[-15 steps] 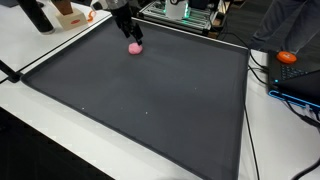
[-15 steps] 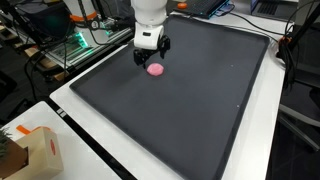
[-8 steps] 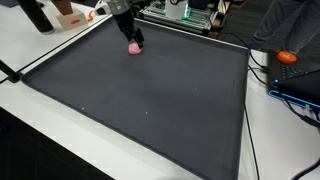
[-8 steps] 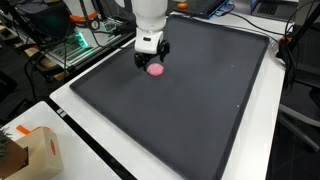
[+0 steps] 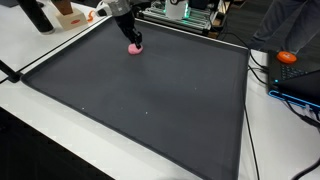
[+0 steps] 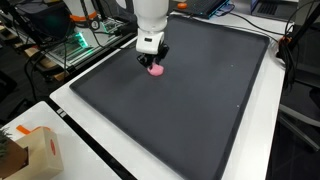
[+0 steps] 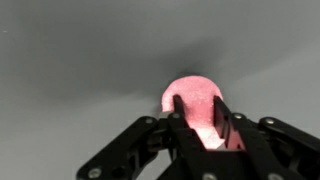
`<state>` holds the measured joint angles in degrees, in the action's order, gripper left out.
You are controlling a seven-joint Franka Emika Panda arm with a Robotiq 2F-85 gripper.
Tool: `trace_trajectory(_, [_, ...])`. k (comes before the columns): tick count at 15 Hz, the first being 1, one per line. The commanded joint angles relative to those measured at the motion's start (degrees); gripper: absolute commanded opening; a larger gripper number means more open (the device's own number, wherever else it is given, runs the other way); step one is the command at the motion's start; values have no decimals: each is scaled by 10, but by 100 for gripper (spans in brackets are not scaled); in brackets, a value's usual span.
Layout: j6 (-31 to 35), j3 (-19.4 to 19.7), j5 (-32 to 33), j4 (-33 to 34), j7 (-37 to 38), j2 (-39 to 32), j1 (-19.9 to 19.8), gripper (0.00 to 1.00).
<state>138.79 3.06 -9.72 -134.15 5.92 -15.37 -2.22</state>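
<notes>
Hand: black two-finger hand point(image 7: 200, 108) on white arm, pointing straight down at mat; also seen in both exterior views point(image 5: 136, 42) point(image 6: 155, 64).
Hand state: pinching small pink ball point(image 7: 195, 92); fingers point(image 7: 178, 106) pressed vs. its two sides, ball btw. them.
Ball: sits on large black flat mat point(image 5: 150, 110), touching it, not lifted as far as can be told. In an exterior view point(image 5: 135, 47) it's close to mat's far edge, twd. far-left corner; in an exterior view point(image 6: 156, 70) a little left of the mat's centre, well in from its left edge.
Mat: lies flat on white bench point(image 5: 55, 130), covers most of it; wrist view shows only grey mat around ball.
Off-mat, bench edges: tan cardboard box point(image 6: 35, 150) at near corner; dark bottle point(image 5: 35, 15) past far-left corner; orange round item point(image 5: 288, 57) by right edge, among cables; green-lit electronics rack point(image 6: 80, 42) beyond mat edge nearest hand.
Blur: wrist view soft, contact pts. not sharp.
</notes>
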Motion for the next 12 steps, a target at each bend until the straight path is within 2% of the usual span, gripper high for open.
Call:
trace_trajectory(1, [23, -1, 9, -11, 15, -4, 4, 3])
trace_trajectory(3, [24, 0, 11, -11, 16, -4, 4, 0])
trace_trajectory(12, [16, 1, 5, -7, 25, -1, 2, 1])
